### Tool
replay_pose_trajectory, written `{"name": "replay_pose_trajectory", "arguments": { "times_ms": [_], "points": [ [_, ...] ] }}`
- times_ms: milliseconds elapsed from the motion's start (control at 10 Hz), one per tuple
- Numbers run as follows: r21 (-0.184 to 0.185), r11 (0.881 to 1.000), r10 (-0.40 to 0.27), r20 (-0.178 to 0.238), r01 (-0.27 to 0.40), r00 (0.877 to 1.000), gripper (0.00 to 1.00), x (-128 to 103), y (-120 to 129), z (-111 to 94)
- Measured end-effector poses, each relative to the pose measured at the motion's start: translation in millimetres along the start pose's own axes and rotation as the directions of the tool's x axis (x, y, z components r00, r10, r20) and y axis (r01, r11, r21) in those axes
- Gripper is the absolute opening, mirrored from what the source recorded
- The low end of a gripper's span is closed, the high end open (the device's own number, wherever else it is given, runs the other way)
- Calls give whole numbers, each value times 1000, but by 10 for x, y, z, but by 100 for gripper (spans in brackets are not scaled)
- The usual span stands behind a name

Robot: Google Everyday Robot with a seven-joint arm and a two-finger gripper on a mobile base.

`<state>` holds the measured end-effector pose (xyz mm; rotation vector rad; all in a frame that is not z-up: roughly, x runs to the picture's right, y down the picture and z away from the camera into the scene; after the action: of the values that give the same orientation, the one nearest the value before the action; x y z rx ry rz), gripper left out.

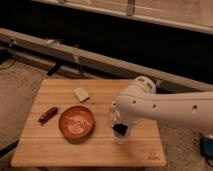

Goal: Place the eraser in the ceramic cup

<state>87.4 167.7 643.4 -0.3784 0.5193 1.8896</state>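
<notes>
Where the arm (170,107) ends, 3 o'clock of the orange bowl (76,122) on the desk (55,150): pincer (119,128) clenched on the eraser (120,131), just above the ceramic cup (119,142). Eraser judged light, stiff, faintly grippy; take by flat faces.

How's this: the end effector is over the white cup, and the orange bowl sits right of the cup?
Wrong side: the camera view shows the orange bowl left of the cup. The end effector is indeed over the cup.
</notes>
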Motion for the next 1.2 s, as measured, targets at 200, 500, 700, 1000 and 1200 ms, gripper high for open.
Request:
{"name": "replay_pose_trajectory", "arguments": {
  "times_ms": [200, 500, 700, 1000, 1200],
  "points": [
    [-6, 1000, 0, 10, 0, 1000, 0, -24, -5, 132],
    [-10, 1000, -10, 22, 10, 1000, 0, -104, 37, 262],
    [-11, 1000, -17, 32, 17, 999, 0, -177, 72, 337],
    [-4, 1000, -21, 53, 21, 998, 2, -257, 75, 381],
    [3, 1000, -24, 63, 23, 998, 27, -282, 72, 387]
  ]
}}
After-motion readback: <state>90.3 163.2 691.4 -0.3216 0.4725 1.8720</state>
